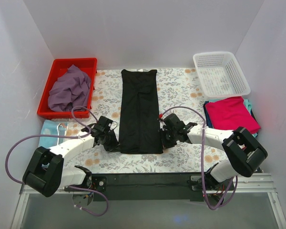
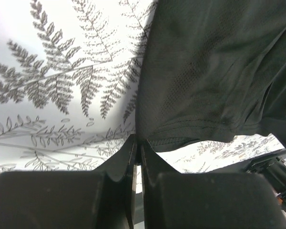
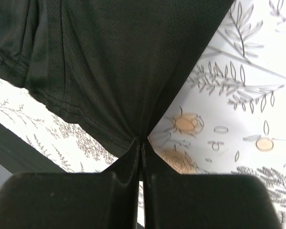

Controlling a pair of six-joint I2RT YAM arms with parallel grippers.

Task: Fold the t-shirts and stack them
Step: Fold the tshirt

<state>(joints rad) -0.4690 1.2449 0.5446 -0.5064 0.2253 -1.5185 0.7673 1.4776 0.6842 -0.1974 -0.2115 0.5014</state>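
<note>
**A:** How do the two tools stand?

**B:** Both are pinched tight. The left gripper (image 2: pixel 137 143) has the near left corner of the long black mesh-cloth t-shirt (image 1: pixel 139 109) nipped at the hem. The right gripper (image 3: pixel 142 143) has the near right corner the same way. The cloth fans out from each pinch.

**A:** Where does that shirt lie?

**B:** It is folded into a narrow strip down the middle of the floral-print tablecloth (image 1: pixel 181 88), with its hem end nearest the arms.

**A:** Edges and room?

**B:** Bare tablecloth lies on both sides of the strip.

- **Far left:** a red plastic bin (image 1: pixel 74 60) holds a crumpled dusty purple t-shirt (image 1: pixel 69 88).
- **Far right:** a white perforated plastic basket (image 1: pixel 214 54) stands. Just nearer than it, a folded magenta-pink t-shirt (image 1: pixel 231 113) tops a stack.
- **Surround:** white walls (image 1: pixel 133 33) close three sides.
</note>
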